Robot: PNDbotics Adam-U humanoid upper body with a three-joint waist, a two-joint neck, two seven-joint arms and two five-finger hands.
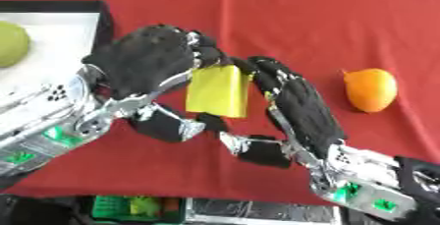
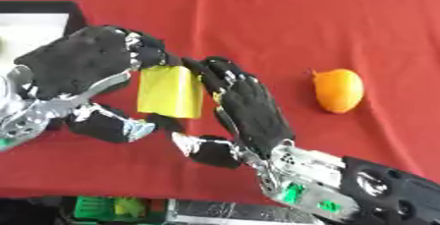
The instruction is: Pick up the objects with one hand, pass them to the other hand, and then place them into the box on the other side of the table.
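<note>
A yellow block [image 1: 216,91] hangs upright above the red tablecloth in the middle of the view. My left hand [image 1: 142,62] comes in from the left, its fingers curled over the block's top and its thumb under the lower edge. From the lower right my right hand [image 1: 305,108] reaches up. Its nearly straight fingers [image 2: 225,74] lie along the block's right edge, and its thumb stays apart below the block. An orange fruit [image 1: 371,89] lies on the cloth to the right, apart from both hands.
A black-rimmed box [image 1: 105,17] with a white floor stands at the upper left and holds a green round fruit [image 1: 10,43]. The red tablecloth [image 1: 326,17] covers the table. Green and grey items [image 1: 129,207] show below the table's near edge.
</note>
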